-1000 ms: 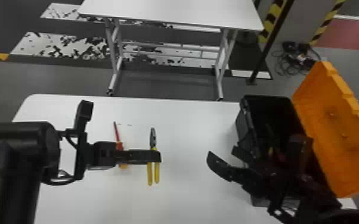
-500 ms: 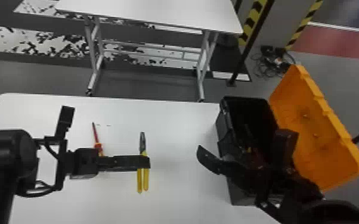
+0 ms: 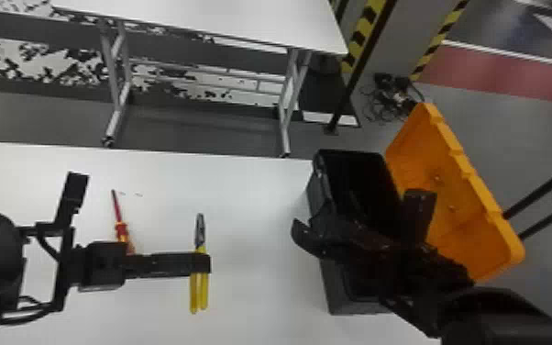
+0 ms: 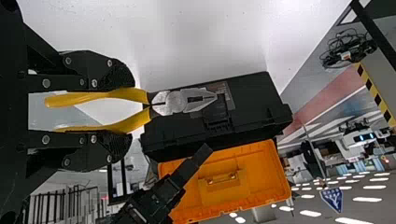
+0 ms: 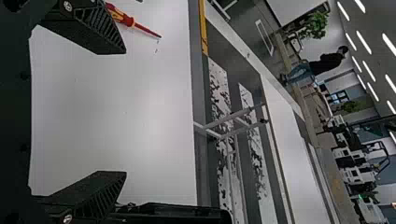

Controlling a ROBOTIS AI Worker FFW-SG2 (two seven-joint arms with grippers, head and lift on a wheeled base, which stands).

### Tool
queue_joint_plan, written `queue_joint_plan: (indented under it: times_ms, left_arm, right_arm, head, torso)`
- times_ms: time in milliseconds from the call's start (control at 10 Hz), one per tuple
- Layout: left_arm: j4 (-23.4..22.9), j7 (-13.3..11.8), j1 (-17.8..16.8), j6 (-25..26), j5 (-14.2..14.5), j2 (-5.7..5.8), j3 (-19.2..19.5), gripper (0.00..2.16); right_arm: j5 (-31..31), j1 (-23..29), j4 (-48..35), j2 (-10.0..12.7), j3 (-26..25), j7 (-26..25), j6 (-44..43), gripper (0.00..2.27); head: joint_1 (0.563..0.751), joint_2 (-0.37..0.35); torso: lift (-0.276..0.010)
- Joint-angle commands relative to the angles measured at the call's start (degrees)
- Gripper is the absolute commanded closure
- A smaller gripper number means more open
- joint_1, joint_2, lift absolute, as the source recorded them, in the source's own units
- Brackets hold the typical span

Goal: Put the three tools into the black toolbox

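Note:
My left gripper (image 3: 202,264) is above the white table's middle, shut on the yellow handles of the pliers (image 3: 200,289). In the left wrist view, those pliers (image 4: 175,101) lie between the pads of the left gripper (image 4: 131,111), metal jaws pointing away from it. A red and yellow screwdriver (image 3: 118,213) lies on the table, its handle partly behind the left gripper. My right gripper (image 3: 362,218) stands open over the black toolbox (image 3: 353,174), hiding part of its dark interior. In the right wrist view, the right gripper (image 5: 125,112) has nothing between its fingers; the screwdriver (image 5: 147,31) lies beyond.
The toolbox's orange lid (image 3: 463,206) stands open on its right side. White table surface (image 3: 252,206) lies between pliers and toolbox. A second white table (image 3: 224,23) stands farther back, with cables (image 3: 392,98) on the floor near a pole.
The head view has turned right. Against the screwdriver, my left gripper and the pliers have moved right toward the toolbox. The right gripper has shifted slightly right and farther back over the box.

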Motion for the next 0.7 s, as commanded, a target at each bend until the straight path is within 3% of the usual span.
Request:
queue_joint_plan:
  times_ms: [0, 200, 400, 600]
  left_arm:
    - [0.1, 0.7, -0.6, 0.4, -1.3, -0.15, -0.3, 1.86]
    - [0.8, 1.8, -1.5, 0.4, -1.6, -0.15, -0.3, 1.86]
    - [1.4, 2.5, -2.8, 0.4, -1.6, -0.15, -0.3, 1.86]
    - [2.7, 2.9, -3.2, -1.2, -1.6, -0.15, -0.3, 1.86]
  right_arm:
    - [-0.7, 0.9, -0.5, -1.3, -0.6, -0.1, 1.8, 0.08]
    - [-2.9, 0.4, -1.2, -3.1, -2.6, -0.1, 8.1, 0.08]
    - [-2.9, 0.2, -5.3, -4.8, -1.4, 0.0, 16.9, 0.08]
    - [-2.8, -0.6, -10.2, -4.7, 0.8, -0.3, 27.5, 0.08]
  head:
    - [0.695, -0.262]
    - [0.695, -0.274]
    - [0.695, -0.283]
    - [0.695, -0.265]
  torso:
    - [-0.051]
    - [-0.051]
    - [-0.051]
    - [-0.051]
